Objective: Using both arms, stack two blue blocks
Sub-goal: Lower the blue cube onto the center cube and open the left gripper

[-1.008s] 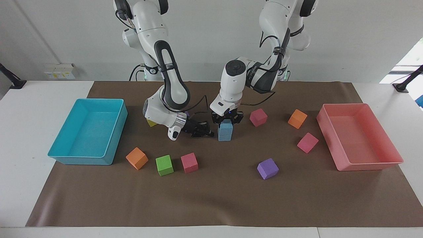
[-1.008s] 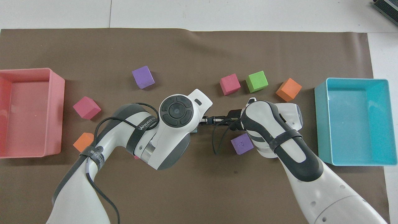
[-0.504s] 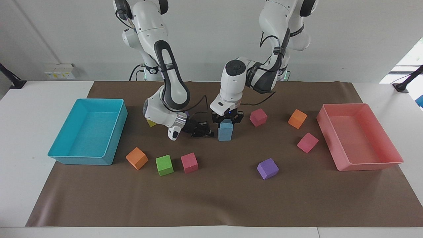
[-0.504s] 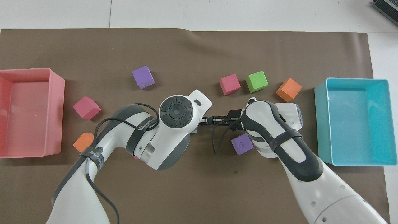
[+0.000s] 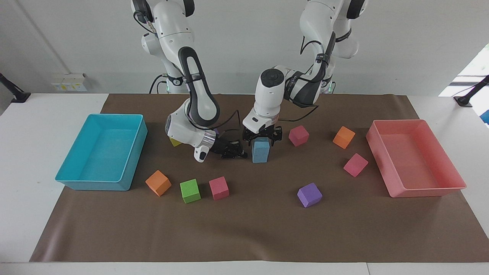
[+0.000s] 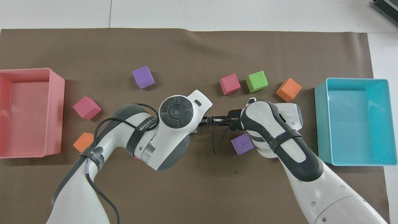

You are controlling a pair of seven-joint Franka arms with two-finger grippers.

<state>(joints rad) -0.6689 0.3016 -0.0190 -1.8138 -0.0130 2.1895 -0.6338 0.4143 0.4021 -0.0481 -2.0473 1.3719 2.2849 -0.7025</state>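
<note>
Blue blocks (image 5: 260, 150): two, stacked mid-mat, between grippers. Facing view: left gripper (image 5: 262, 136) straddles top block, jaws wide, nothing gripped. Right gripper (image 5: 240, 152) low beside stack, toward right arm's end, fingertips pinched together, empty. Other cubes here: three pink, two orange, one green, one purple, yellow one half hidden. Two trays, turquoise (image 5: 102, 154) and pink (image 5: 416, 157).

Overhead view: left arm hides stack. Second purple cube (image 6: 241, 144) shows beside right arm. Arm band reads "WANJEED" or so, rest unreadable.
</note>
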